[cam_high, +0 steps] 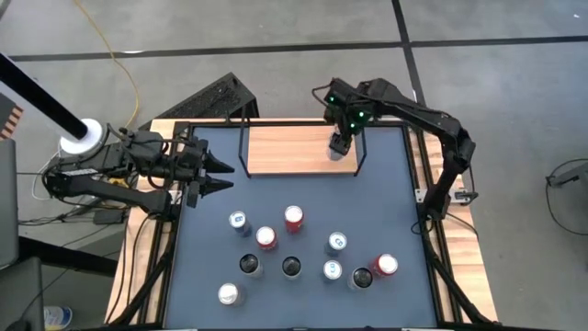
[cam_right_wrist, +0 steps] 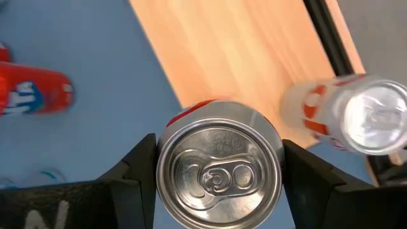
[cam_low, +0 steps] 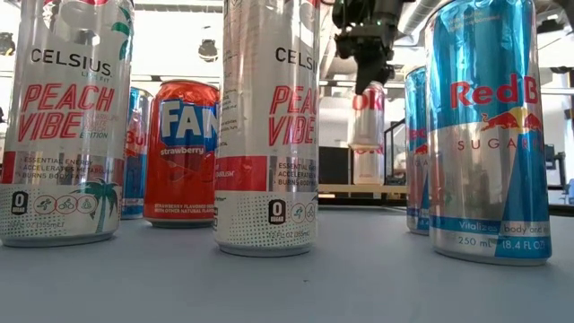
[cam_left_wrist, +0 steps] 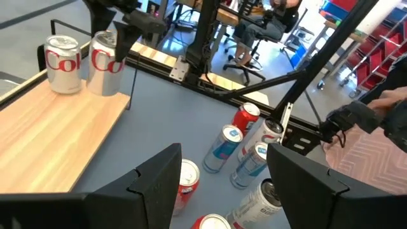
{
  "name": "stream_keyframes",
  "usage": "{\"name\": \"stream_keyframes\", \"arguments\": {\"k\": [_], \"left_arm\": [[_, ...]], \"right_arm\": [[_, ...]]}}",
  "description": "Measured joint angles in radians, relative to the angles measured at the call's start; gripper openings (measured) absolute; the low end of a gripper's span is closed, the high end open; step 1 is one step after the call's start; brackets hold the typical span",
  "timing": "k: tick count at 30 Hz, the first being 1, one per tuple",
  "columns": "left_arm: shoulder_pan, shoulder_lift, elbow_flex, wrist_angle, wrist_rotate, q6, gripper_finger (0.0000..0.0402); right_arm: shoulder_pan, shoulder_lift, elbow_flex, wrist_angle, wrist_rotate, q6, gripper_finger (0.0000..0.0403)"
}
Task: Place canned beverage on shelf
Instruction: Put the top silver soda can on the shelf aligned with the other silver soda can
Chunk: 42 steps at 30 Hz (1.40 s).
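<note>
Right gripper (cam_right_wrist: 218, 175) has its jaws clamped on a silver can (cam_right_wrist: 219, 170) over the shelf (cam_right_wrist: 254, 57), another can (cam_right_wrist: 356, 117) just beside; left gripper (cam_high: 213, 173) hangs with jaws spread, holding nothing.

Grey tiled floor (cam_high: 276, 28), yellow cable (cam_high: 124, 69), office chairs (cam_left_wrist: 245, 38)

You've got "CELSIUS PEACH VIBE" on the near-left tall can (cam_low: 65, 117). Red can (cam_low: 182, 152) reads "strawberry". Blue can (cam_low: 489, 135) reads "Red B", "250 mL"
</note>
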Motion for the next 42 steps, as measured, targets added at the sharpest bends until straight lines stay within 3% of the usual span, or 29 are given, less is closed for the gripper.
{"name": "stream_keyframes", "arguments": {"k": [19, 42], "left_arm": [[0.0, 0.0, 0.0, 0.0, 0.0, 0.0, 0.0222], [0.0, 0.0, 0.0, 0.0, -0.026, 0.0, 0.0222]], "right_arm": [[-0.129, 0.0, -0.062, 0.036, -0.053, -0.047, 0.0235], [-0.129, 0.014, -0.063, 0.06, -0.044, -0.081, 0.0235]]}}
